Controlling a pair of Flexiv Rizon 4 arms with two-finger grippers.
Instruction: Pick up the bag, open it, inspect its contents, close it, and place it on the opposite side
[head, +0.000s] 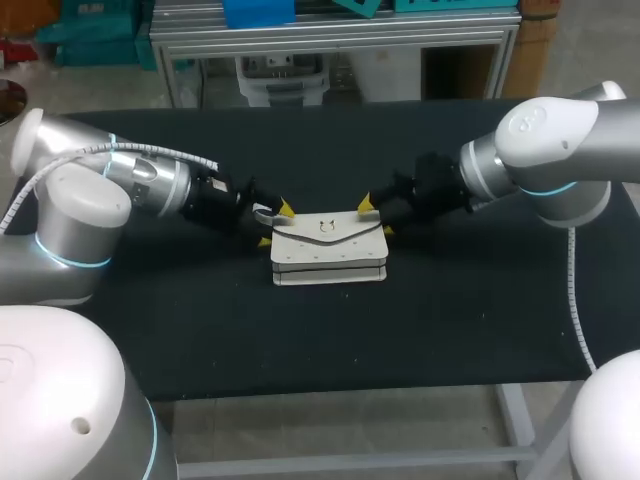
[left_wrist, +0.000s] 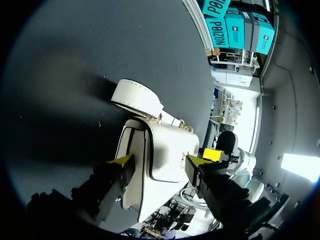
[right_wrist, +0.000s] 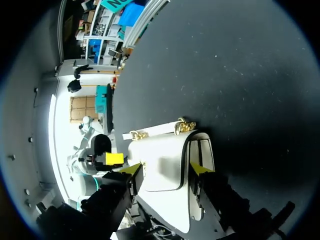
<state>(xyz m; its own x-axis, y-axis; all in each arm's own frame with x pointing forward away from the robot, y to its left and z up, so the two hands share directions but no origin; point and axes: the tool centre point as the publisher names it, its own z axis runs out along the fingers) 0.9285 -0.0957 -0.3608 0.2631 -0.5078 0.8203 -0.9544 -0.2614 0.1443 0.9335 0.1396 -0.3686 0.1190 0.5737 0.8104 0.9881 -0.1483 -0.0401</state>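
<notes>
Head view, and straight to a white bag (head: 330, 250) resting midway across the black table (head: 470, 310), flap shut. Left gripper (head: 276, 225) at its left end, right gripper (head: 377, 219) at its right end. Over to the left wrist view: fingers spread wide, bag's end sitting between them, strap (left_wrist: 137, 97) lying on the table beside the bag. Right wrist view, same story: fingers spread, the other end between them, gold chain (right_wrist: 184, 125) ahead.
</notes>
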